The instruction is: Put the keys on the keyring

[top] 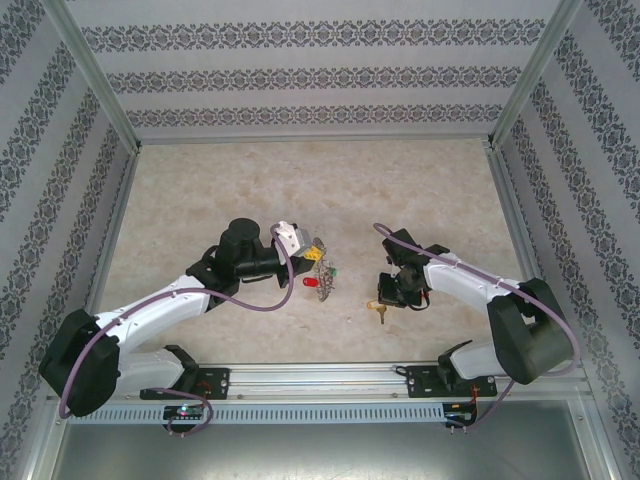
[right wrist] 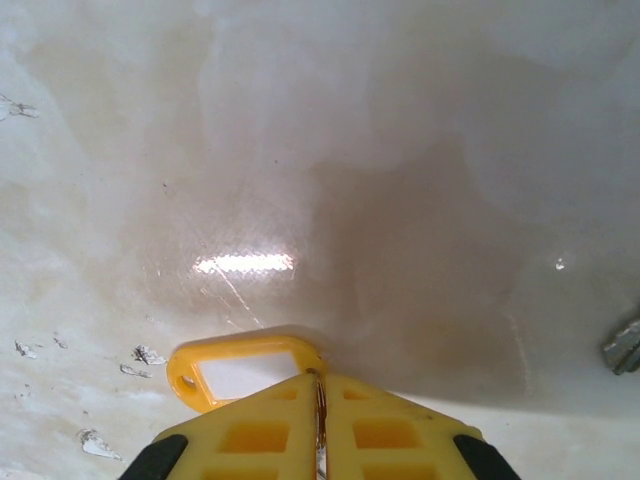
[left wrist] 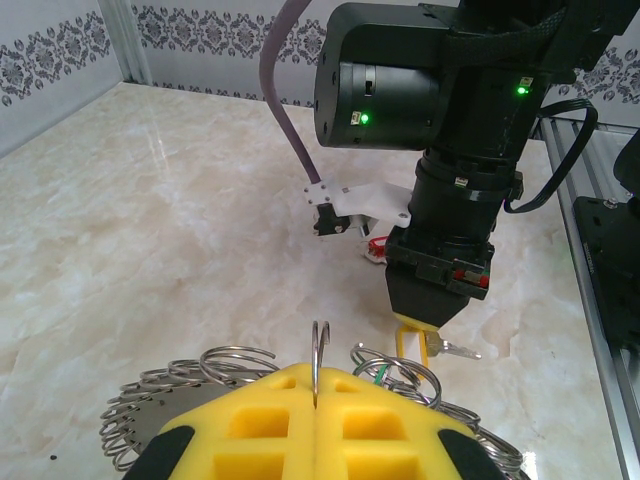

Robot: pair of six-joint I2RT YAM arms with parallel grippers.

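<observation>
The keyring (top: pixel 318 262) is a grey hoop (left wrist: pixel 140 425) fringed with silvery links, and my left gripper (left wrist: pixel 316 385) is shut on one upright link (left wrist: pixel 320 350). A red tag (top: pixel 310 283) and a green tag (top: pixel 329 268) hang at the ring; a bit of the green one (left wrist: pixel 376 372) shows among the links. My right gripper (top: pixel 386 296) (right wrist: pixel 320 385) is poised around the small ring of a yellow-tagged key (right wrist: pixel 240 370), just above the table. In the left wrist view that yellow tag (left wrist: pixel 408 340) hangs under the right gripper (left wrist: pixel 428 308) with its metal key (left wrist: pixel 458 350) sticking out, close beyond the links.
The marble tabletop (top: pixel 320 190) lies open behind both arms, between patterned walls. The aluminium rail (top: pixel 320 378) runs along the near edge. Something small and red-and-white (left wrist: pixel 376 249) lies on the table behind the right arm. A grey metal piece (right wrist: pixel 624 346) shows at the right edge.
</observation>
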